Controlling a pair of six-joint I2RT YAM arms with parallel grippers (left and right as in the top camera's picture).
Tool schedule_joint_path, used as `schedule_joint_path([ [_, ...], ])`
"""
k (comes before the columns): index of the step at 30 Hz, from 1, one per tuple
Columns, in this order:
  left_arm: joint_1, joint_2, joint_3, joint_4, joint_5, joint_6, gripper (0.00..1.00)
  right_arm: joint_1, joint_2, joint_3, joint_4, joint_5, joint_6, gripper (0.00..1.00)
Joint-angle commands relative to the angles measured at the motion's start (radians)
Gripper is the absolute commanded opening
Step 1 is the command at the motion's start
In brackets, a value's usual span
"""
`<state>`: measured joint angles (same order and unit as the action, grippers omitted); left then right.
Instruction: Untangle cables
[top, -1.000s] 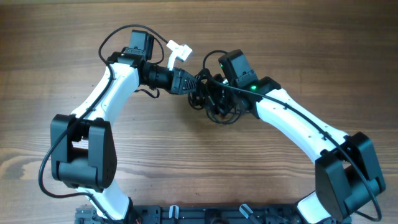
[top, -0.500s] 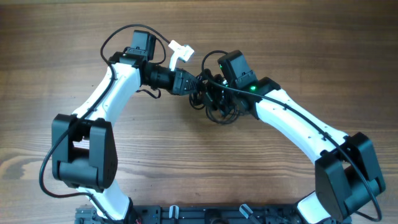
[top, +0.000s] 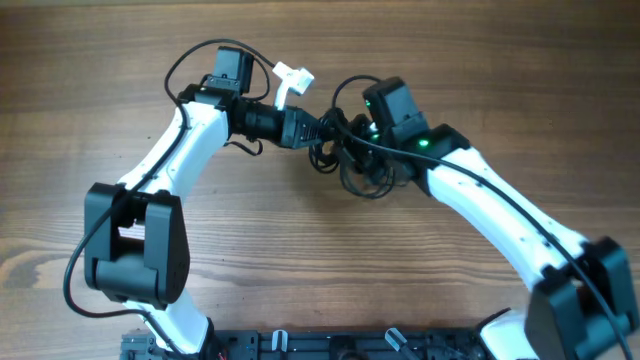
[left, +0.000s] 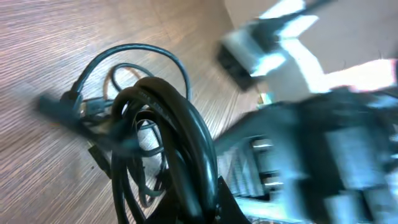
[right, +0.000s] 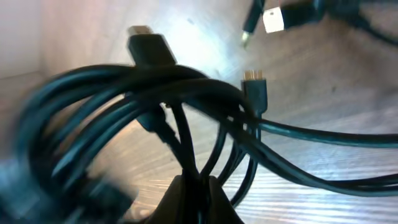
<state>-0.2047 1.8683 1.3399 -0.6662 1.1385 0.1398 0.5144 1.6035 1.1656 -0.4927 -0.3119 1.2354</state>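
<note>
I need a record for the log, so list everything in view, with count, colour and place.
table: one, brown wood, under everything.
cables: several in one tangle, number unclear, black, mid-table between the two grippers.
white piece: one, white, far side, beside the left wrist; what it is I cannot tell.
rail: one, black, along the near edge.
left arm: one, white and black, left side.
right arm: one, white and black, right side.
left gripper: one, black, shut on the cables.
right gripper: one, black, shut on the cables.
</note>
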Motion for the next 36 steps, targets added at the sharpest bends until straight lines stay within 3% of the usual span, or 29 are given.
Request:
schedule_joint_path([
  [1,0.019,-0.003,0.000,0.027,-0.175,-0.196,0.04,-0.007,-0.134,0.005,0.000,0.027,-0.115,0.04],
  [17,0.019,-0.003,0.001,0.028,-0.210,-0.224,0.04,0.011,-0.137,0.005,-0.085,0.027,-0.106,0.04],
  [28,0.019,-0.003,0.001,0.028,-0.210,-0.224,0.04,0.106,-0.115,0.005,-0.156,0.035,-0.106,0.04],
  [36,0.019,-0.003,0.001,0.028,-0.210,-0.224,0.04,0.205,0.001,0.005,-0.156,0.050,-0.065,0.04],
])
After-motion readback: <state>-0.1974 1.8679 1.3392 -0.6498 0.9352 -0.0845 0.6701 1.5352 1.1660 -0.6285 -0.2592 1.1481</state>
